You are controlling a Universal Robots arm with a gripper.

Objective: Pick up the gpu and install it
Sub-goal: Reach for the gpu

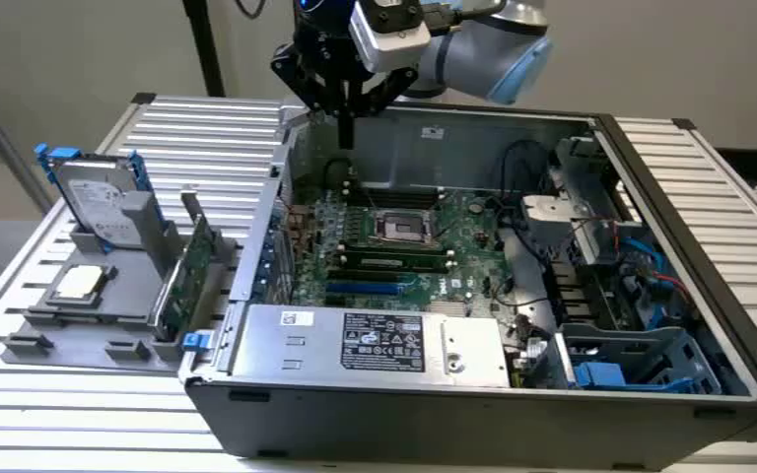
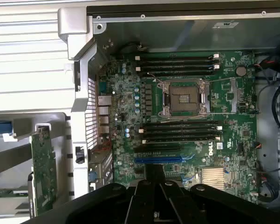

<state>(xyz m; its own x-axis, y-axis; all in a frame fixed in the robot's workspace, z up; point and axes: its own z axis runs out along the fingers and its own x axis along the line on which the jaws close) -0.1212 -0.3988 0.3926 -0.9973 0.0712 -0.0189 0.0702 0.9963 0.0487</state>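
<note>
Both jaws meet, shut on nothing, above the open computer case near its rear wall. On the bench, the gpu stands on edge in a grey rack, beside the case. Likely light, stiff, fragile: grip its top edge. Room is open above; hard drive and case wall crowd its sides.

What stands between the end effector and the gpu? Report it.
The computer case's side wall rises between the gpu, upright in its gray holder beside the case, and the end effector above the motherboard. Nothing lies over the gpu.
</note>
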